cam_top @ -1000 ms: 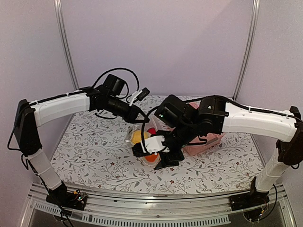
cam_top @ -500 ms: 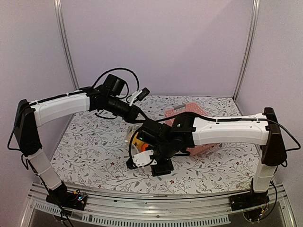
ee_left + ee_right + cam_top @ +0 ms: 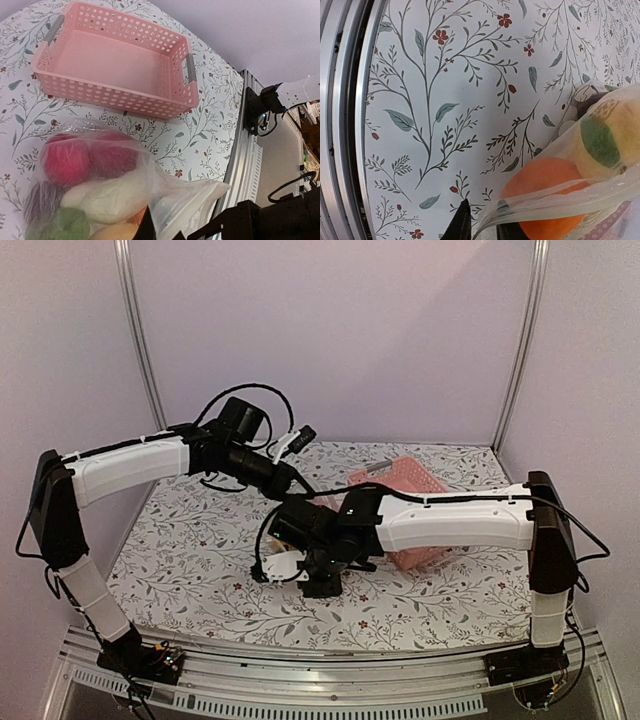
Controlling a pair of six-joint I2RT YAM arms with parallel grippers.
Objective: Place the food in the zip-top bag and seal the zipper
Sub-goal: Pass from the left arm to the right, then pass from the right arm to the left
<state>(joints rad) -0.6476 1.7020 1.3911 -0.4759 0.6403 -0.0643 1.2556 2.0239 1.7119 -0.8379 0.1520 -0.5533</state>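
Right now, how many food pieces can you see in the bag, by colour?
Red pieces: 2
White piece: 1
Dark purple piece: 1
Green piece: 1
Orange piece: 1
Yellow piece: 1
Total: 7 showing through the zip-top bag; more could be hidden.

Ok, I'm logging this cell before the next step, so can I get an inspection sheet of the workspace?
Surface: floral tablecloth, lying flat.
Job's things: bag holds the food; zipper not made out.
Clutter: pink basket, nothing in it.
Grippers: left gripper pinches the bag's edge; right gripper is closing on it.
Cables: black cables loop over the left arm.
Surroundings: pale walls, metal rail in front.
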